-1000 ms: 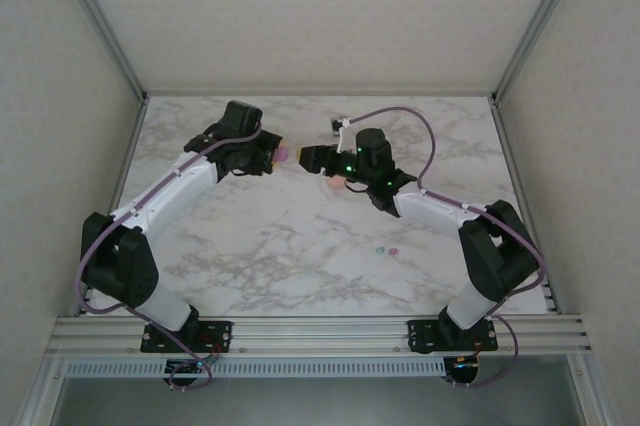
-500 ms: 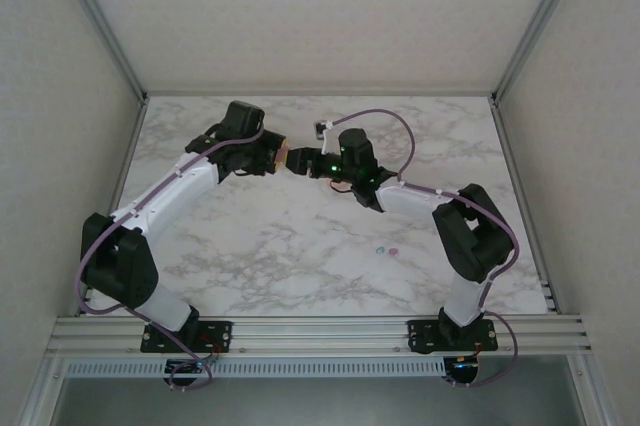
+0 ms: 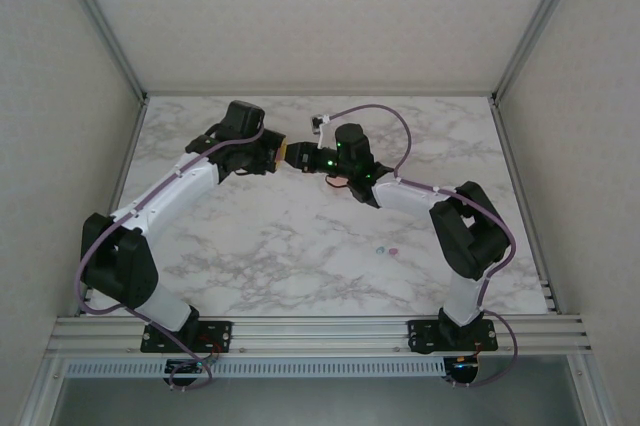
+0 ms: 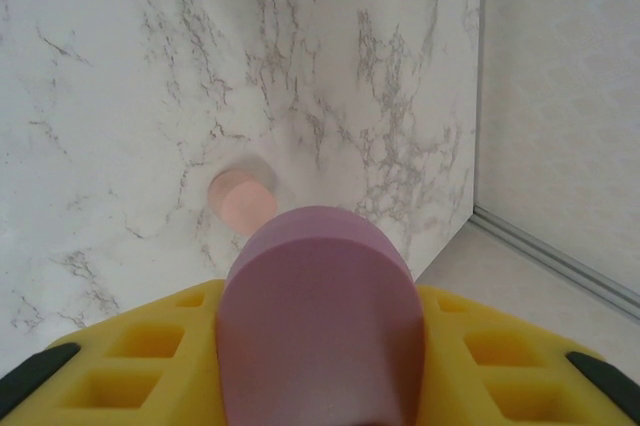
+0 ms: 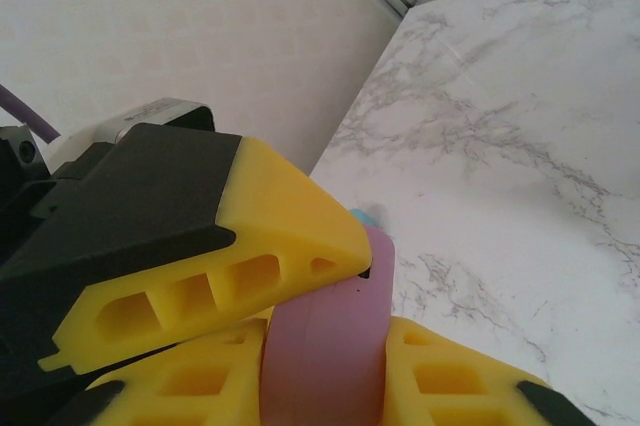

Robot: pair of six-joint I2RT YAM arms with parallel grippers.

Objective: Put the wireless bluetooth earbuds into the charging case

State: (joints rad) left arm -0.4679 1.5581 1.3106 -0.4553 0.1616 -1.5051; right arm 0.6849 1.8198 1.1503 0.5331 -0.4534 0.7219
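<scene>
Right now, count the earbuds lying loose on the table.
2. A teal bud and a purple bud lie side by side on the table, right of centre and toward the near edge. Others may be hidden.

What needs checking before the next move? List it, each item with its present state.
1. Left tool holds the purple case: ok.
2. Right tool clamped on that case: cannot tell; its fingers flank it.
3. Case lid open: cannot tell.
4. Earbuds stowed: not ok; teal earbud and pinkish earbud lie loose on the table.
5. Pink case lies clear of both tools: ok.
</scene>
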